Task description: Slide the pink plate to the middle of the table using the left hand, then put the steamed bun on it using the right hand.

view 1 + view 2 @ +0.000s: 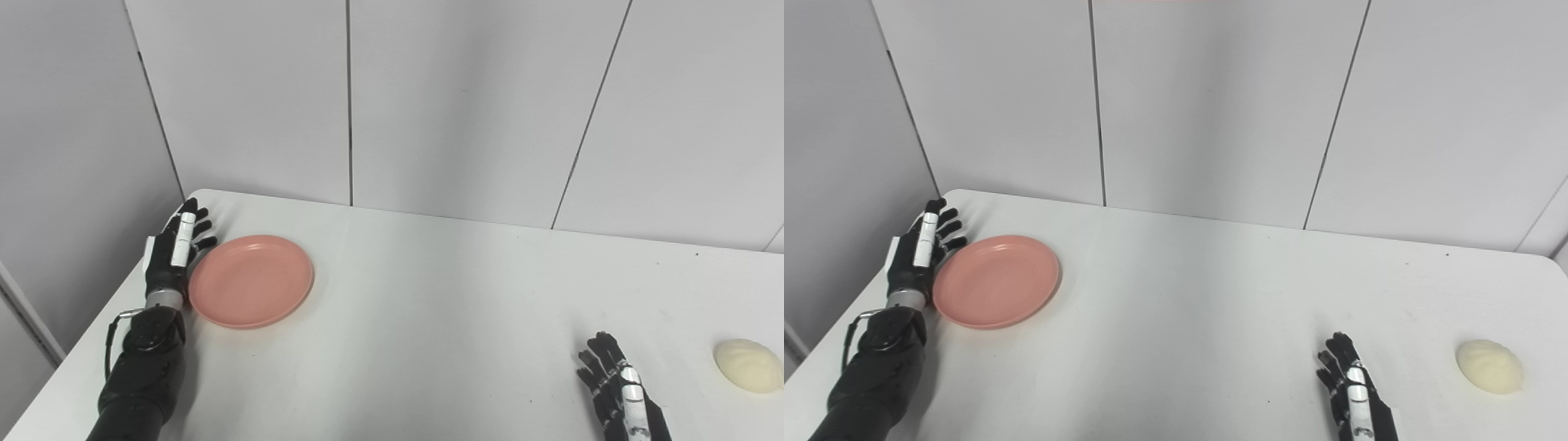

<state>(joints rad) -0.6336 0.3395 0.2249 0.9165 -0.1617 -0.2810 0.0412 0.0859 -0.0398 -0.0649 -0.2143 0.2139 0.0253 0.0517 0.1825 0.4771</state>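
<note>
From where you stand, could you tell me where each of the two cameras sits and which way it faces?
Left eye view: on the head, looking down and forward over the white table to the panelled wall; the left hand is by the pink plate, the right hand at the bottom edge.
Right eye view: beside it, facing the same way; it shows the steamed bun whole.
Shared: both show the same table, plate, bun and both open hands, a little offset.

White table (429, 318), pink plate (251, 280) lying near its far left corner, cream steamed bun (747, 365) resting near its right edge
</note>
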